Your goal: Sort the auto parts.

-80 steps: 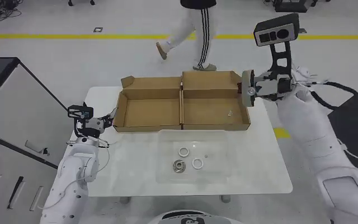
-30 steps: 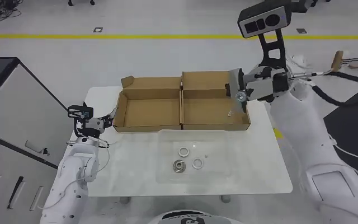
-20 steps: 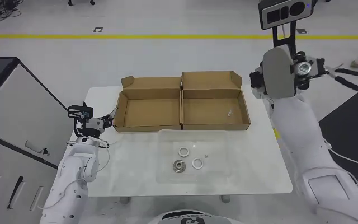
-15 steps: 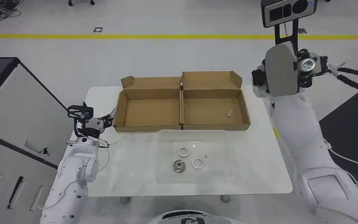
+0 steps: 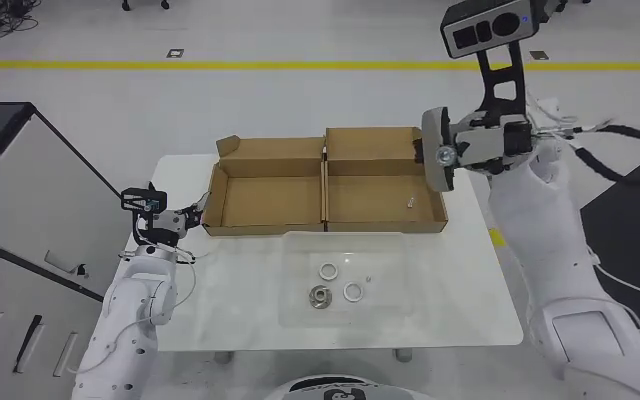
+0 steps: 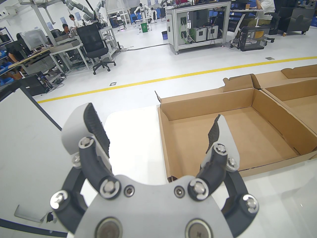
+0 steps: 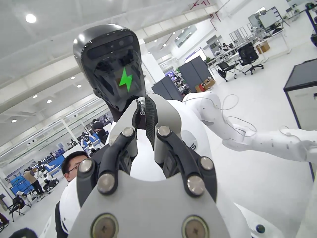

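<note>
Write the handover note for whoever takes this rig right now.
Left gripper: open, holding nothing, beside the left box at the table's edge.
Right gripper: shut on a small metal part, raised by the right box's far corner.
Clear tray: two white rings, a metal bearing, a tiny piece.
Done: one small part lies in the right box.
Left: box the held part, then sort the tray's four, probably by type.

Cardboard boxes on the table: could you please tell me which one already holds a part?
The brown cardboard box on the robot's right: a small pale part lies on its floor, whereas the left box shows bare cardboard.
</note>
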{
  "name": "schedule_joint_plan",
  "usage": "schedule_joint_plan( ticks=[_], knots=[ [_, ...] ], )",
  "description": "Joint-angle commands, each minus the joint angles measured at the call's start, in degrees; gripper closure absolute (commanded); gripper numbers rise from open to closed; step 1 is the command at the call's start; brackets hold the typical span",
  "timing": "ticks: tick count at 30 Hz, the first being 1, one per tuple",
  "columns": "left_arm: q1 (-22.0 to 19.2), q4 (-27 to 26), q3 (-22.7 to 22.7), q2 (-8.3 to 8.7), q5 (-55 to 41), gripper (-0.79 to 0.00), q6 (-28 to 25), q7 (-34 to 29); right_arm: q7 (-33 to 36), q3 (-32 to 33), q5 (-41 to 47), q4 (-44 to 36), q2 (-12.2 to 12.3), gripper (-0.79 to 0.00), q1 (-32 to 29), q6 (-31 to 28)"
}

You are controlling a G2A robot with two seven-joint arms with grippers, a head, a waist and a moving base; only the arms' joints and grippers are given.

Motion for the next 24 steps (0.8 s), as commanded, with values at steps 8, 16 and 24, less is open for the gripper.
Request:
schedule_joint_plan(
  ticks=[8,16,24],
  knots=[
    [0.0,0.0,0.0,0.0,0.0,-0.785,0.0,0.0,-0.5,0.75,5.02,-0.3,-0.66,0.0,-1.51,0.11],
    [0.0,0.0,0.0,0.0,0.0,-0.785,0.0,0.0,-0.81,1.14,7.87,-0.22,-1.25,0.0,-2.33,0.56],
    [0.0,0.0,0.0,0.0,0.0,-0.785,0.0,0.0,-0.97,1.05,10.05,-0.23,-1.61,0.0,-2.76,0.68]
  ],
)
